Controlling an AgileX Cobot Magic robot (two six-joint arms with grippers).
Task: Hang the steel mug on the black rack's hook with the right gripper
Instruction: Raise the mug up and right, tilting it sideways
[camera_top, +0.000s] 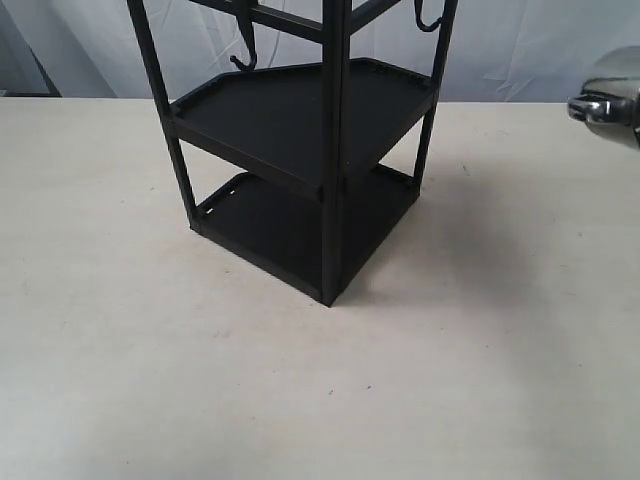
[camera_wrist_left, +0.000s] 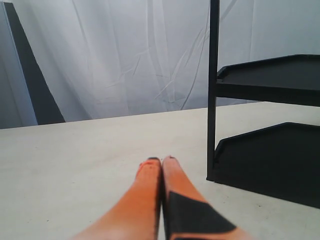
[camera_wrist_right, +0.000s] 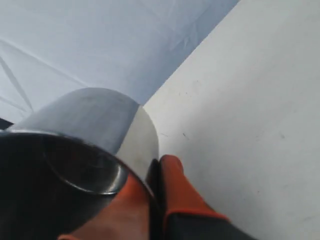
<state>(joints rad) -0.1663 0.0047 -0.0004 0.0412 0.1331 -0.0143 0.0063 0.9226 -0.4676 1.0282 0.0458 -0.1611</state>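
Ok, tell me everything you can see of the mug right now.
The mug is shiny bare steel, cylindrical, its wall mirroring the pale table and backdrop. In the right wrist view it fills the near corner, open mouth toward the camera with a dark interior, and the right gripper is shut on its rim, one orange finger inside and one outside. In the exterior view only a sliver shows at the right edge, held off the table, well clear of the rack. No handle can be made out for certain.
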